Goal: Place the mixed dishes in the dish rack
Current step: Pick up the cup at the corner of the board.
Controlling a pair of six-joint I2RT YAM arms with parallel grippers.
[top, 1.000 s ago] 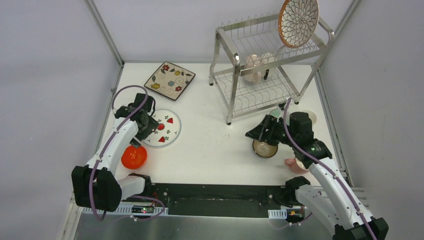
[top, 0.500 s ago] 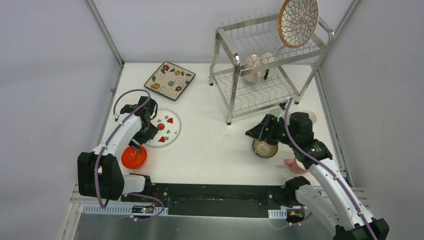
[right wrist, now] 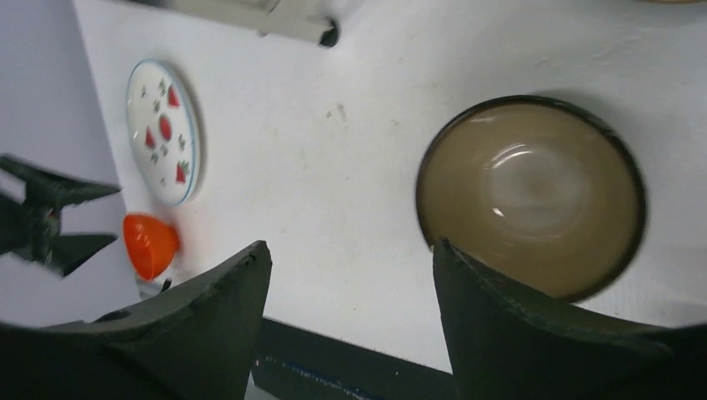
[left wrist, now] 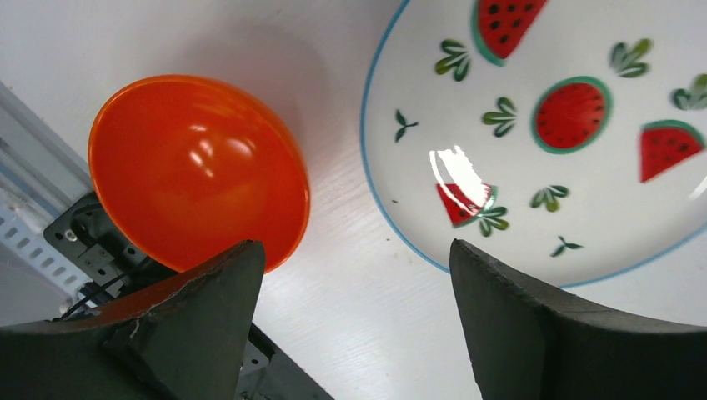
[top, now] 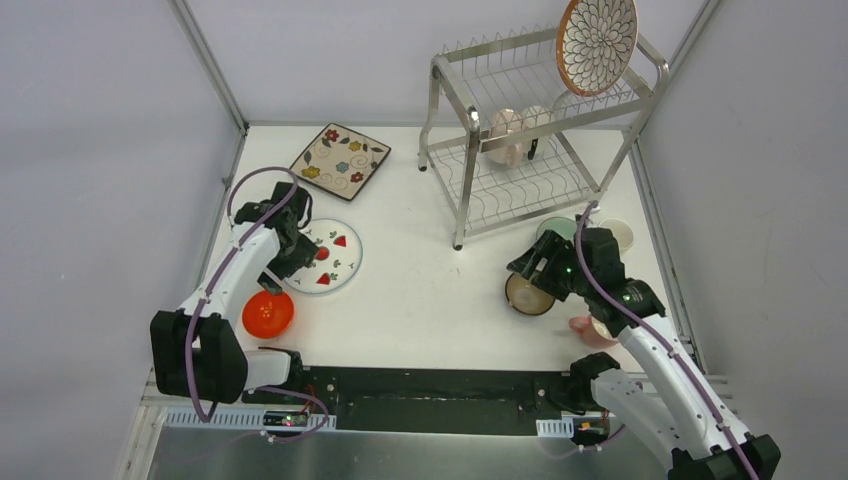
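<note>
On the table by the right arm: the brown bowl [top: 528, 294] stands upright and empty, near the front foot of the dish rack [top: 520, 190].
Look of this bowl: glossy, with a dark rim and a pale tan inside; it is round and rather deep.
Change on the right: one second ago the right gripper [top: 524, 268] hung right over the bowl. Now it has drawn back a little toward its base, and the mint bowl [top: 556, 228] behind it has come into view.
Right jaws: spread apart and holding nothing. In the wrist view the bowl's rim passes just beside one finger, and only table lies in the gap.
Change on the left: the left gripper [left wrist: 354, 250] dipped toward the orange bowl [left wrist: 198, 171] half a second ago and is now back by the near edge of the watermelon plate [left wrist: 542, 142].
Left jaws: released, with bare table between them, the bowl on one side and the plate on the other.
Meaning for the task: I judge that both arms are lining up and that no dish is grasped yet.
Already in the rack: the petal plate [top: 597, 42] stands upright on the upper tier and the pale cups [top: 515, 135] sit on the lower one.
Further out: the square floral plate [top: 340, 160] lies flat, well apart from the rack.
</note>
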